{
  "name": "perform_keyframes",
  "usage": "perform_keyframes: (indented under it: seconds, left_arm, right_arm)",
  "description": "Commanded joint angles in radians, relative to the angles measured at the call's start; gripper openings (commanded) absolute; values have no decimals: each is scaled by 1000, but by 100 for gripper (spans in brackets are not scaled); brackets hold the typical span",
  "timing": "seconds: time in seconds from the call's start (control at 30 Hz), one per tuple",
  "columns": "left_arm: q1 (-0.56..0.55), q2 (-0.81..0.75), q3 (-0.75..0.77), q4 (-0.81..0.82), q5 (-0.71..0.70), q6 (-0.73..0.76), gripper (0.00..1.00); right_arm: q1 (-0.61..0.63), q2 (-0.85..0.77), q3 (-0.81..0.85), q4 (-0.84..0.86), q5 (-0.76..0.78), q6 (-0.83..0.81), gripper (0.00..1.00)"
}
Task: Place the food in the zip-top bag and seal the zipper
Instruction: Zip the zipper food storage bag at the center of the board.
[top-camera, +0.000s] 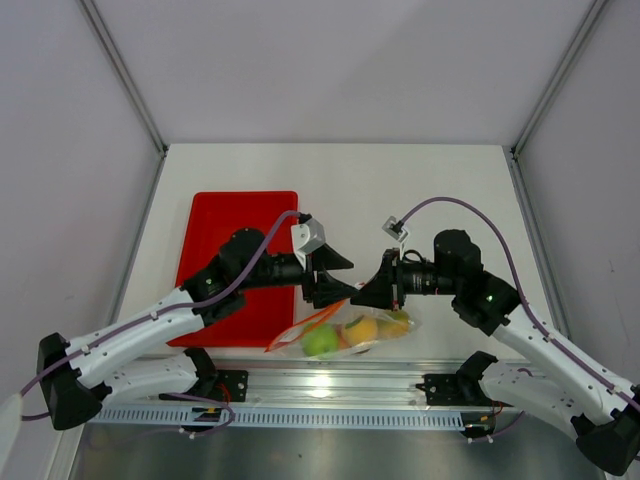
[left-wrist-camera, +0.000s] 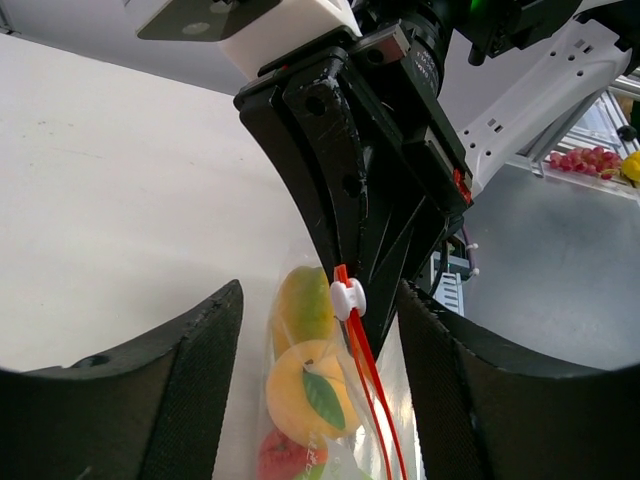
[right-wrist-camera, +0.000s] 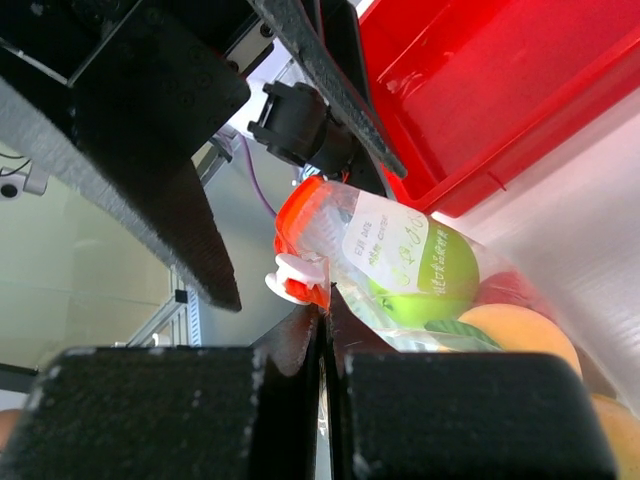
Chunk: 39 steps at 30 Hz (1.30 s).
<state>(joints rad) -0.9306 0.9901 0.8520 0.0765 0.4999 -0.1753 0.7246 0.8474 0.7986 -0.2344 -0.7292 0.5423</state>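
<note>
Low in the centre of the top view, the right fingers (right-wrist-camera: 480, 410) are clamping shut on the clear floppy zip-top bag (top-camera: 340, 322) holding the small toy fruits (top-camera: 321, 342), seemingly to steady its mouth, while the half-open left fingers (left-wrist-camera: 150, 400) are straddling the thin orange-red zipper strip (left-wrist-camera: 365, 375), gripping nothing.

Red tray (top-camera: 215, 230) on white table (top-camera: 400, 190)

White-shelled left arm (top-camera: 130, 335) and right arm (top-camera: 545, 350) carry black joints and black jaws, a purple cable (top-camera: 450, 200) along each, a white wrist camera block (top-camera: 308, 238), and one green light (top-camera: 490, 297).
</note>
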Motion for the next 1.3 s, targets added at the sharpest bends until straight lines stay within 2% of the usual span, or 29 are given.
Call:
perform_keyframes:
  seconds: [0.0,0.1,0.2,0.27,0.4,0.8,0.97,1.1,1.13,1.23,1.27]
  left_arm:
    - [-14,8,41,34,-1,7,66]
    - [-22,13,41,32,-15,10,66]
    - [-24,21,48,17,-17,11,54]
    - [-24,21,47,14,-23,11,41]
    - [-24,16,36,14,-23,8,30]
    - [-24,48,45,-6,14,-6,30]
    - [-24,44,32,-1,19,-12,22]
    - [-24,41,33,-7,26,-13,14]
    - [-24,36,30,-7,26,-15,8]
    - [-24,32,30,-4,34,-23,1]
    - [-24,33,33,-4,43,-29,1]
  right_arm:
    - [6,5,2,23,27,2,0]
    - [6,10,7,21,28,5,0]
    - [7,7,7,29,31,11,0]
    - [7,7,8,32,31,15,0]
    - [7,9,8,32,33,13,0]
    - [9,12,13,26,39,7,0]
    - [9,10,5,27,40,5,0]
    - [10,9,2,30,40,5,0]
    - [9,9,1,32,42,4,0]
    - [13,4,-1,30,54,-4,0]
    - [15,1,-1,30,57,-5,0]
